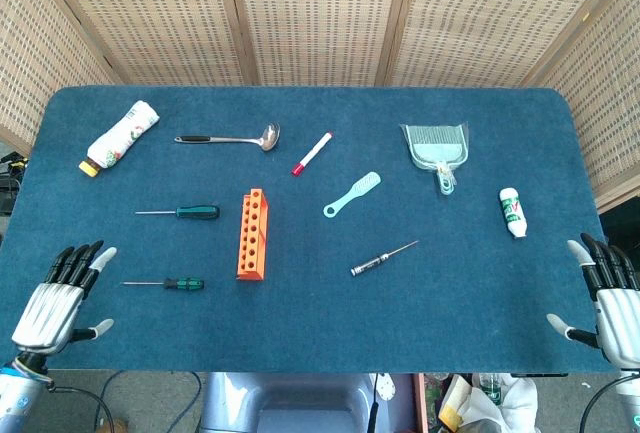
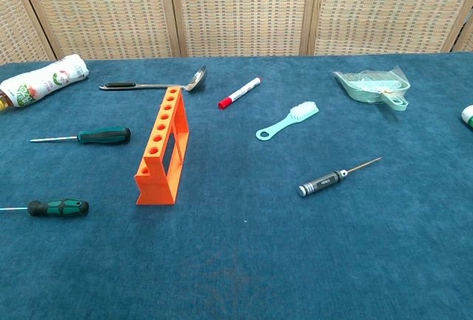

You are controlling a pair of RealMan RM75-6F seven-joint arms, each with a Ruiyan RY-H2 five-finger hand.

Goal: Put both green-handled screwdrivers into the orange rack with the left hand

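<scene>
Two green-handled screwdrivers lie flat left of the orange rack (image 1: pixel 253 234) (image 2: pixel 162 148). The farther screwdriver (image 1: pixel 186 212) (image 2: pixel 92 136) and the nearer screwdriver (image 1: pixel 172 283) (image 2: pixel 52 207) both point their shafts left. My left hand (image 1: pixel 62 297) hovers open at the table's front left corner, left of the nearer screwdriver and apart from it. At the front right corner my right hand (image 1: pixel 610 293) is open and holds nothing. Neither hand shows in the chest view.
A black-handled precision screwdriver (image 1: pixel 382 258) lies right of the rack. Behind are a white bottle (image 1: pixel 122 135), a ladle (image 1: pixel 232 138), a red marker (image 1: pixel 312 153), a teal brush (image 1: pixel 352 194), a dustpan (image 1: pixel 437 147) and a small white bottle (image 1: pixel 512 211).
</scene>
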